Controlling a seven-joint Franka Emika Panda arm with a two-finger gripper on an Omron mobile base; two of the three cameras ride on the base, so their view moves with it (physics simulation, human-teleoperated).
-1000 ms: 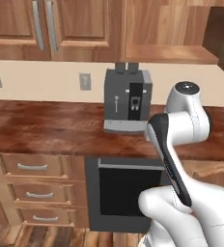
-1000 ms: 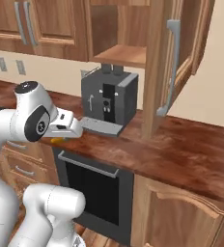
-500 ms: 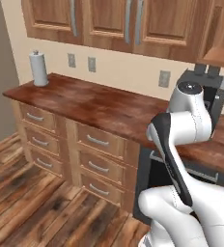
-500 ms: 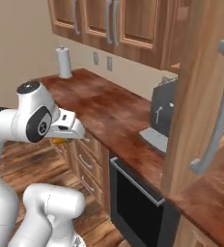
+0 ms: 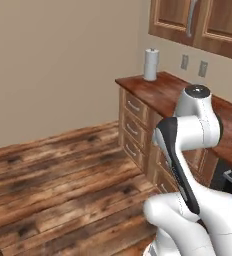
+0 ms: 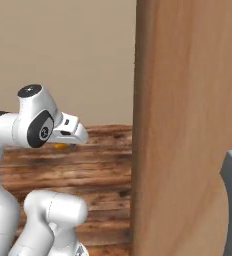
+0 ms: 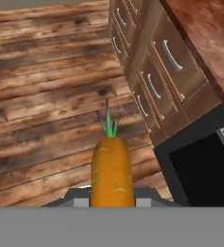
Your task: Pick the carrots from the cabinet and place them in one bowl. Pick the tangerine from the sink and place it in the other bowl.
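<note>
So the claw (image 7: 112, 201) is pinching one orange carrot (image 7: 112, 173) over the wooden floor (image 7: 41, 101); no bowl around, so nothing's delivered yet I'd guess.

A plain beige wall (image 5: 58, 60) meets a wood-plank floor (image 5: 53, 180) beside brown drawer units (image 5: 135, 130) under a reddish countertop (image 5: 153, 87).

A paper towel roll (image 5: 151, 64) stands on the wooden counter (image 5: 168, 92) (drawers (image 5: 134, 127) beneath).
</note>
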